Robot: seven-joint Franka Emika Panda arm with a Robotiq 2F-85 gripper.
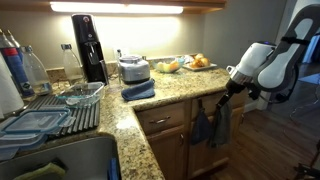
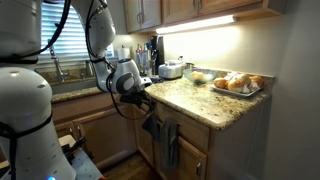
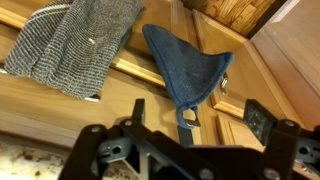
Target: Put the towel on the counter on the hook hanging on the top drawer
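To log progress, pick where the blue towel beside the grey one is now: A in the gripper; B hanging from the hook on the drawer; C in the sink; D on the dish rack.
B: in the wrist view the blue towel hangs from the hook on the drawer, beside the grey towel; the gripper is open and empty.

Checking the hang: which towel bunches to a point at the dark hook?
The plain slate-blue towel; the textured grey-green towel beside it hangs spread wide, and the folded blue towel lies on the counter.
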